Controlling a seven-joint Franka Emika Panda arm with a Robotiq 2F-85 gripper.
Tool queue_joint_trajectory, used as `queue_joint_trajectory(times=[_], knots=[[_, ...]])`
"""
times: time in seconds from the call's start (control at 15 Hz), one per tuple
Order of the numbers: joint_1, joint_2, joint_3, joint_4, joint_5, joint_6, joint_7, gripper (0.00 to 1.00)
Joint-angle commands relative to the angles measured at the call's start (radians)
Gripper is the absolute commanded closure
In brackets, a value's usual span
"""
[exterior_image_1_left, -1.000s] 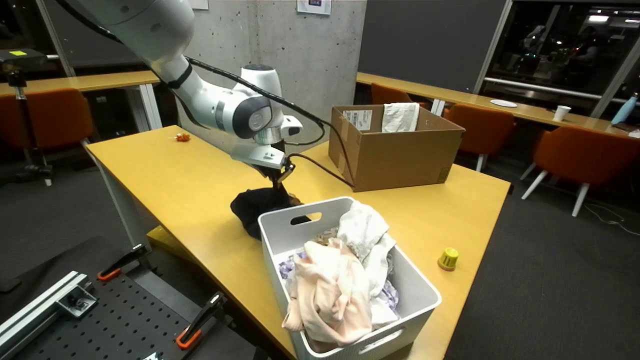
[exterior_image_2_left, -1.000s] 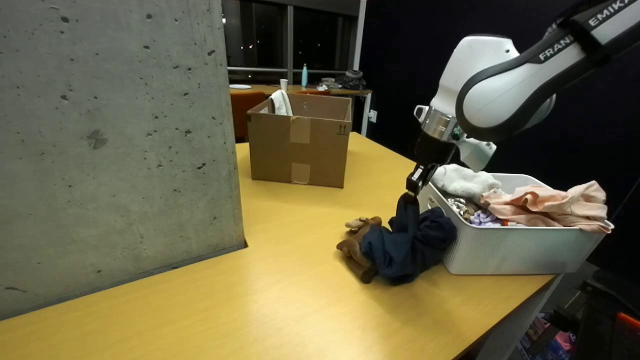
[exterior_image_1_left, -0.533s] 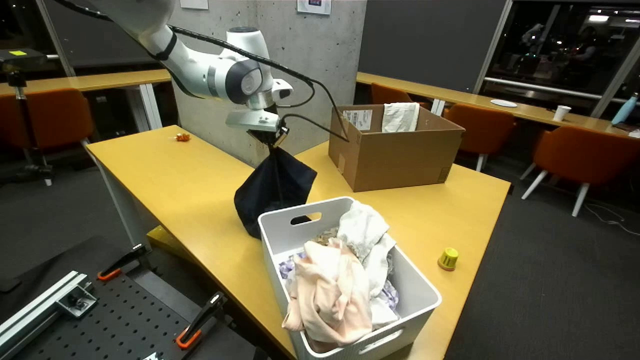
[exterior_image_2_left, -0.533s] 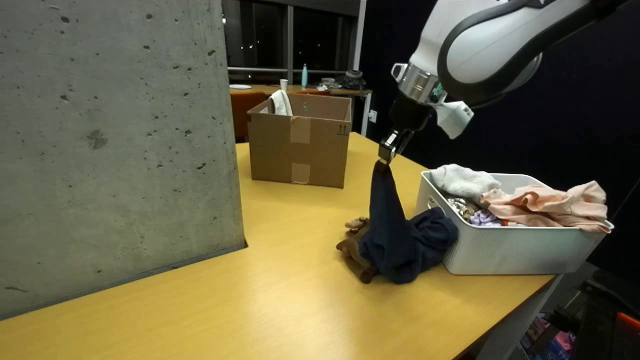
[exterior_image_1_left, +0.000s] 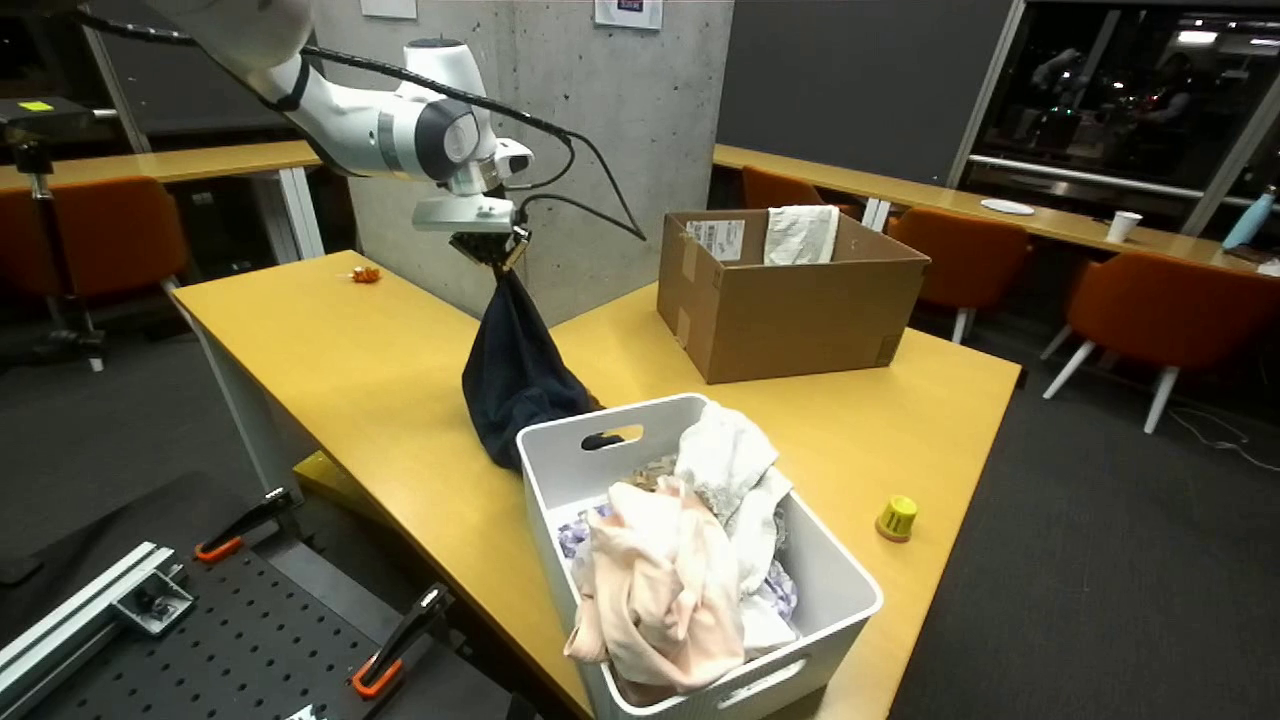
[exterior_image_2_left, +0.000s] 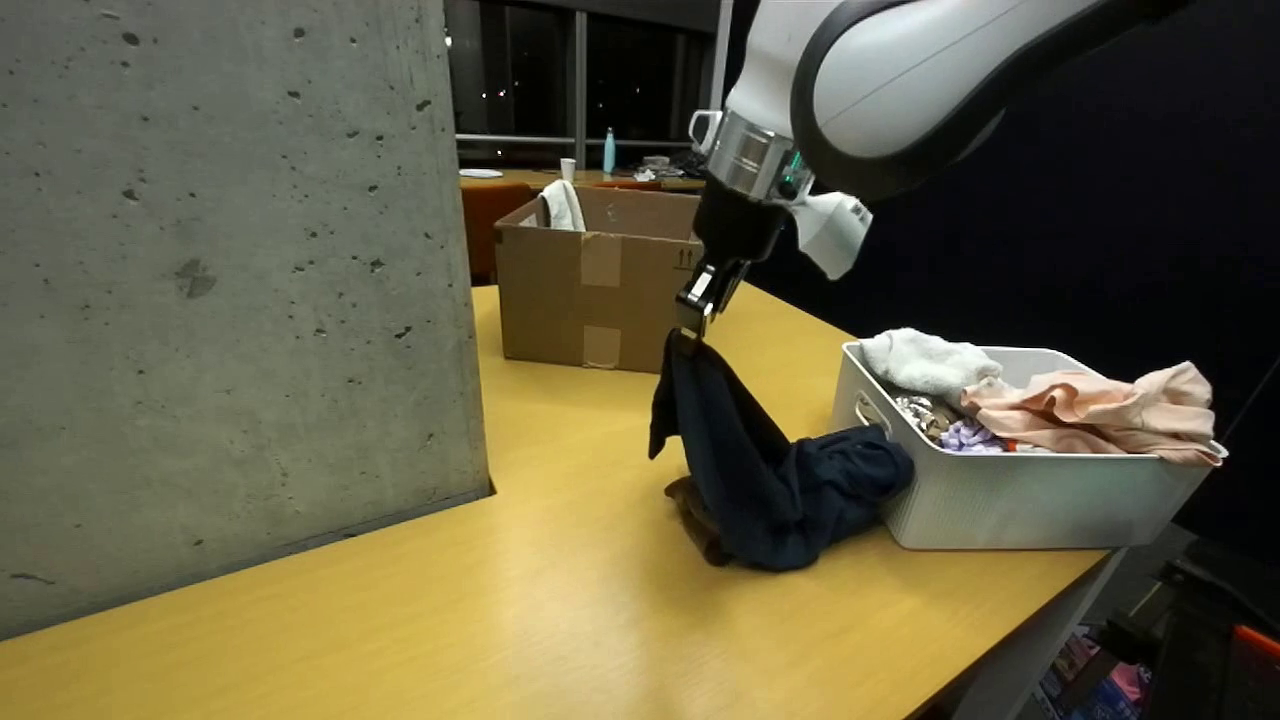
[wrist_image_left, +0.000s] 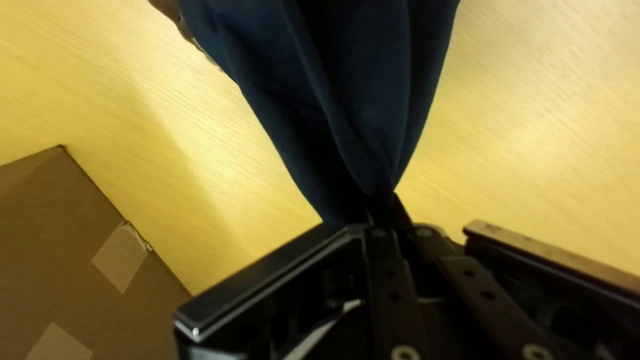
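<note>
Dark blue cloth (exterior_image_2_left: 745, 485) hangs beneath the hand (exterior_image_2_left: 690, 332), which is closed on its upper end.

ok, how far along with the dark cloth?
Done: gripper is shut on the dark blue cloth. In hand: its pinched end is raised off the table. Left, probably: the rest of the lift, since its bulk lies on the table beside the white basket, partly hiding a brown item.

Navy cloth (exterior_image_2_left: 765, 490) looking matt; wood-grain surface (exterior_image_2_left: 560, 590) shining; plastic bin (exterior_image_2_left: 1030, 500) at cloth's three o'clock looking ribbed; cardboard box (exterior_image_2_left: 545, 300) looking dull.
</note>
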Motion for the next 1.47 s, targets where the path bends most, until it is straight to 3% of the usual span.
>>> queue_joint_trajectory(times=[0.0,0.07,0.13,0.2,0.4,0.87,1.2,1.4], knots=[[0.027,0.108,0.01,0.116,-0.038,-0.032,-0.012,0.99],[0.039,0.132,0.006,0.136,-0.047,-0.038,-0.008,0.99],[0.047,0.153,0.008,0.154,-0.05,-0.04,-0.006,0.72],[0.052,0.169,0.008,0.171,-0.051,-0.043,-0.002,0.71],[0.058,0.164,0.009,0.172,-0.061,-0.026,-0.014,0.5],[0.031,0.014,-0.061,0.012,-0.11,-0.073,0.032,0.01],[-0.037,-0.04,-0.086,-0.12,-0.098,-0.075,0.044,0.0],[-0.076,-0.029,-0.05,-0.185,-0.055,-0.063,0.03,0.0]])
